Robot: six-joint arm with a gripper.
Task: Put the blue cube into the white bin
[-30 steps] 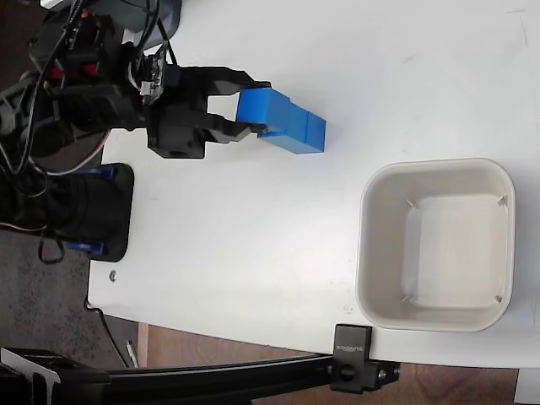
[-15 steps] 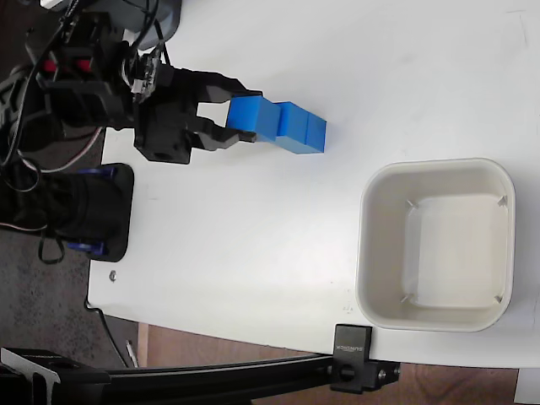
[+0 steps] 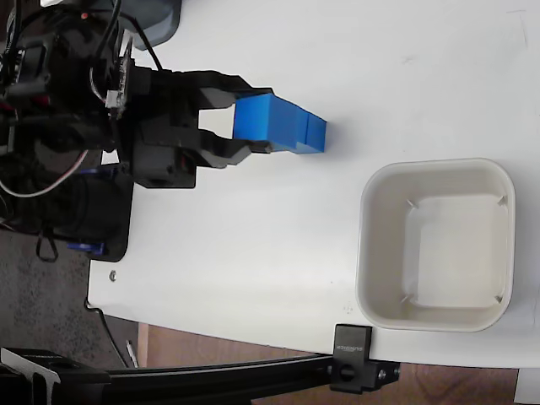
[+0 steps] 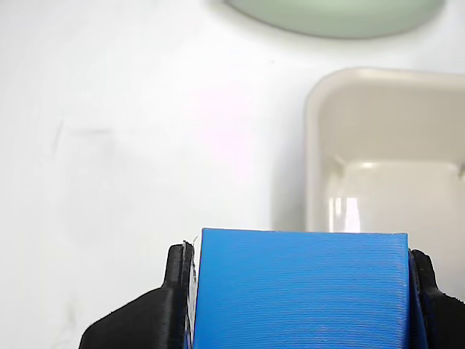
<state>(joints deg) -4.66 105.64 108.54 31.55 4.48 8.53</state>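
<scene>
One black gripper (image 3: 257, 120) reaches in from the left of the fixed view, its two fingers clamped on the blue cube (image 3: 263, 121), one finger along the cube's upper side and the other along its lower side. The cube sits at the upper middle of the white table (image 3: 253, 236); whether it is lifted clear of the surface I cannot tell from this view. A cube has no real long axis, but its flat faces are square to the fingers and its free face points right. Right behind it, touching or nearly so, more blue blocks (image 3: 309, 135) carry the blue shape on toward the right; I can make out one seam there but cannot count them surely. Farther right and lower down, well apart from the cubes, stands the white bin (image 3: 368, 245), open side up with nothing in it.

From the wrist view the same blue cube (image 4: 299, 289) fills the bottom of the picture, a black fingertip (image 4: 174, 291) pressed against each side. This view shows the bin (image 4: 314, 145) lying ahead and to the right of the cube, and a pale green curved edge (image 4: 334, 14) at the very top. It hides the other blue blocks, which only the fixed view shows
</scene>
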